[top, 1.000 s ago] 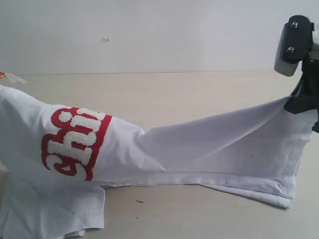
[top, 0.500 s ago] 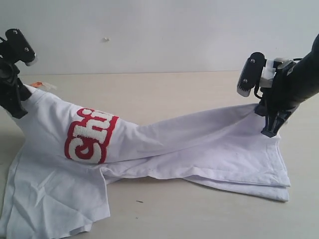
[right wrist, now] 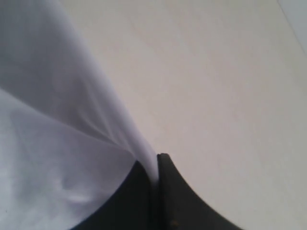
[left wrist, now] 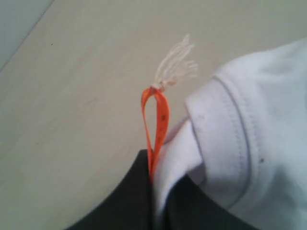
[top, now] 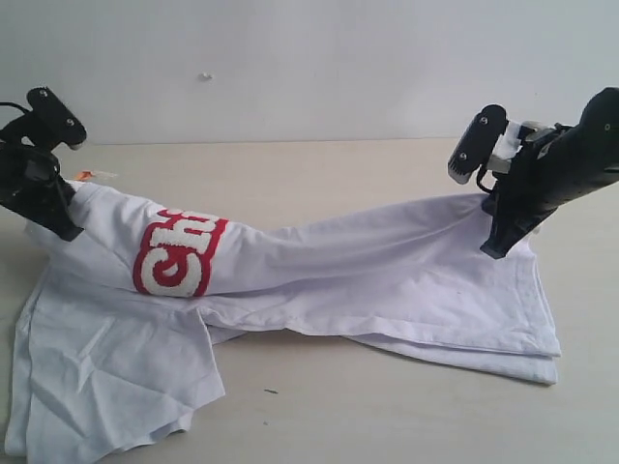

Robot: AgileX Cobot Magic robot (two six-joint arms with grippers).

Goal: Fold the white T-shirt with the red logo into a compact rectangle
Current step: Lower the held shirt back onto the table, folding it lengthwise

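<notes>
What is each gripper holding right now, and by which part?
Both hold the white T-shirt. The left gripper pinches its collar beside the orange tag; the right gripper pinches the cloth's edge at the opposite end.

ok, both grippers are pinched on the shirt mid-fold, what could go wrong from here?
1. The left gripper bites only the collar of the white T-shirt plus the orange neck tag; that thin bite might slip.
2. The right gripper holds just a narrow edge of cloth; tension between the arms could pull it free.
3. The cloth between them sags and bunches, with the red logo curled over, so the fold may land creased or skewed.
</notes>
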